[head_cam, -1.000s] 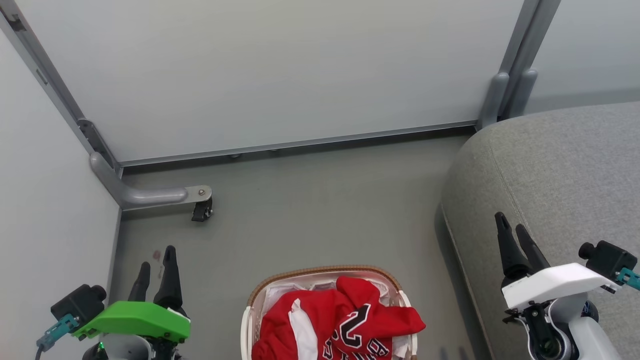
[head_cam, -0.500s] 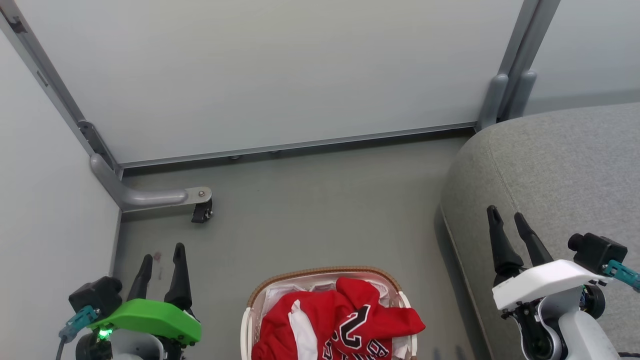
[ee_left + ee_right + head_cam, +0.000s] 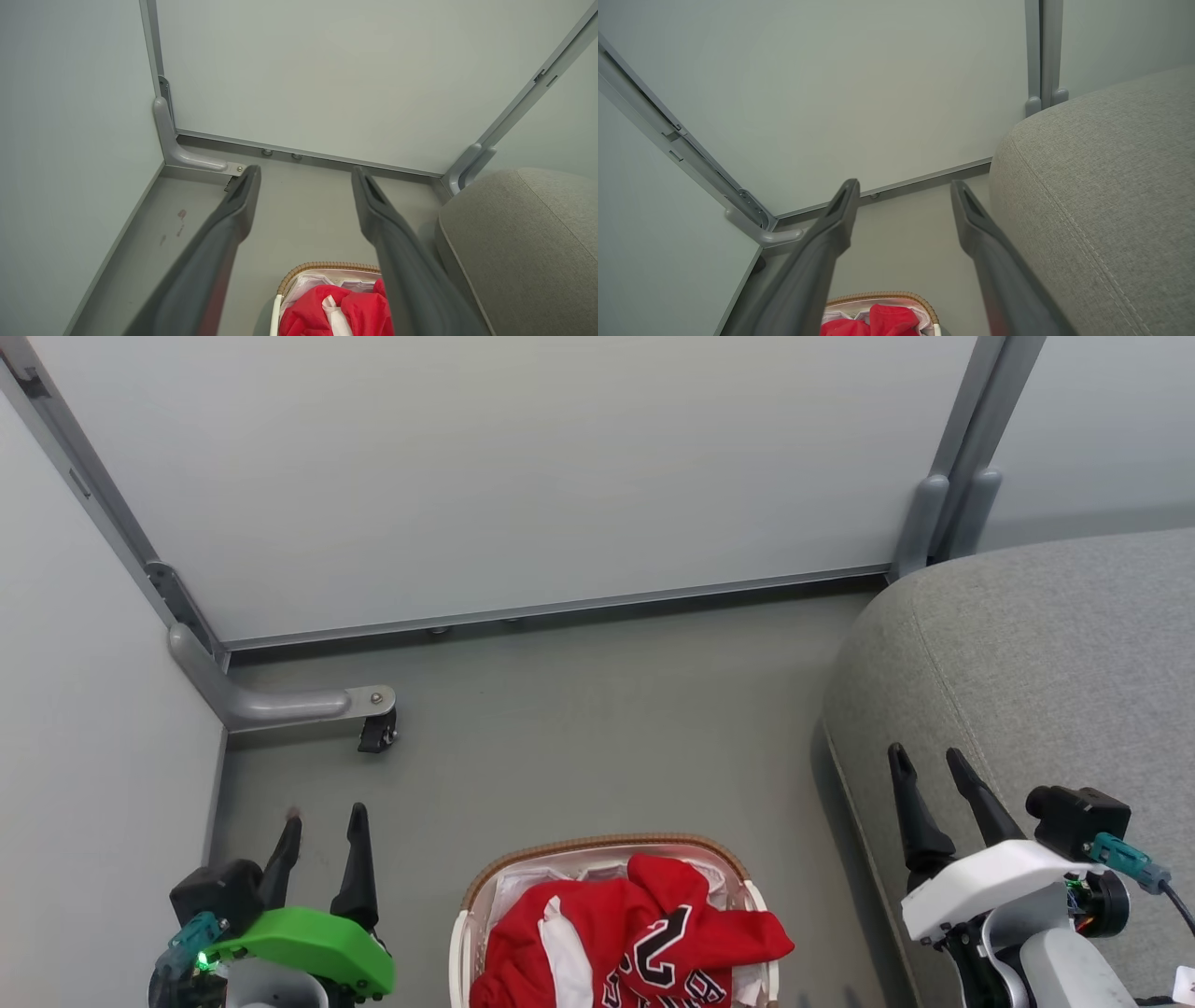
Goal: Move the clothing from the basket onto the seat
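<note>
At the far left, left tool (image 3: 325,817): released, fingers spread wide with nothing between them. Over the last second it has slid inward and lower in my head view, towards the basket's left side. It hangs over bare floor, apart from the rim.
Basket (image 3: 597,842): on the floor at the bottom centre of my head view, between my two tools. It has not shifted.
Clothing (image 3: 635,933): the red jersey lies heaped in the basket, bulging above the rim, with one fold draped over the right edge. It is untouched and lies as it did a second ago.
Right tool (image 3: 924,752): also released and empty. It has drifted left and down along the seat's front edge, nearer the basket.
What that means: I judge both arms are converging for the pick. The transfer itself has not begun, with nothing grasped and nothing on the seat.
Panel foot (image 3: 289,702): a grey bracket with a small black castor (image 3: 376,733), on the floor ahead of my left tool. It is well apart from the basket and not in my path.
Floor (image 3: 607,728): plain grey between the basket and the back panel (image 3: 513,476).
Liner (image 3: 523,882): white fabric under the jersey. I judge the risk is pinching it together with the jersey and dragging the light basket along.
Seat (image 3: 1046,653): the big grey cushion at the right, near the basket. Its rounded front looks higher than the rim, so I expect to lift the jersey up and over.
</note>
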Tool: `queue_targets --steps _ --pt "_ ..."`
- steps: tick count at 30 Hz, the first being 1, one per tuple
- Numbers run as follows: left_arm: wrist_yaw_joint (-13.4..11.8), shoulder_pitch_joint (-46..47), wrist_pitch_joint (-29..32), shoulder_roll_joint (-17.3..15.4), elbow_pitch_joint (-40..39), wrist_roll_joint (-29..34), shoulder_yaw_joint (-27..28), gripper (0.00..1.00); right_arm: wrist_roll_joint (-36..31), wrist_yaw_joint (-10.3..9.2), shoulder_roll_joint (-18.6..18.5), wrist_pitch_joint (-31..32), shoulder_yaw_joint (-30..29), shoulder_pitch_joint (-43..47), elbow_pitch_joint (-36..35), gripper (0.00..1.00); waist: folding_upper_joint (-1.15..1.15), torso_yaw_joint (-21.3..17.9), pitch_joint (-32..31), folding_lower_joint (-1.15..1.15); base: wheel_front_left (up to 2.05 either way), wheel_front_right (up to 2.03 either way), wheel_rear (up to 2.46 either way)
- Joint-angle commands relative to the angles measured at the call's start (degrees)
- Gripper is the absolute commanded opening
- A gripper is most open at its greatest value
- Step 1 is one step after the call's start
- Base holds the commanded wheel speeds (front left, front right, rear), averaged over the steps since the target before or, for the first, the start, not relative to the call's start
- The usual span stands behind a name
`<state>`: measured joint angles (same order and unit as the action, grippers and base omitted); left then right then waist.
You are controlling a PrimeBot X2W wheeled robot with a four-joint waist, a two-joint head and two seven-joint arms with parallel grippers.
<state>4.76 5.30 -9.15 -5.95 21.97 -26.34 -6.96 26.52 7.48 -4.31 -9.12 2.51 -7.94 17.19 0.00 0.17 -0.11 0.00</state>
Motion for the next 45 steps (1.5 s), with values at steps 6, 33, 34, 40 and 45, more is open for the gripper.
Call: queue_targets --steps 6,33,34,40,45 --pt "-0.13 -0.70 -1.22 0.37 -1.86 4.27 0.25 1.00 -4.45 0.01 -0.05 -1.27 0.18 -0.12 -0.42 1.00 0.00 -0.17 0.10 0.00 0.00 0.00 0.00" --pt "1.86 -1.82 -4.50 2.29 -3.19 15.70 -0.34 1.00 -17.98 0.02 0.44 -4.53 0.97 -1.70 -2.89 1.00 0.00 -1.78 2.49 0.00 0.00 0.00 0.00" --pt "1.99 -1.21 -4.62 2.32 -3.10 16.08 -0.54 1.00 -18.59 0.02 0.36 -4.65 1.25 -2.07 -3.18 1.00 0.00 -1.99 3.23 0.00 0.00 0.00 0.00" --pt "2.58 3.29 -5.19 2.32 -1.94 18.74 -1.60 1.00 -21.23 0.01 0.59 -5.24 1.68 -5.99 -5.45 1.00 0.00 -3.52 9.75 0.00 0.00 0.00 0.00" --pt "2.69 7.23 -5.64 1.87 0.65 20.63 -2.98 1.00 -22.83 0.00 0.99 -5.73 1.96 -9.61 -7.99 1.00 0.00 -5.03 15.58 0.00 0.00 0.00 0.00"
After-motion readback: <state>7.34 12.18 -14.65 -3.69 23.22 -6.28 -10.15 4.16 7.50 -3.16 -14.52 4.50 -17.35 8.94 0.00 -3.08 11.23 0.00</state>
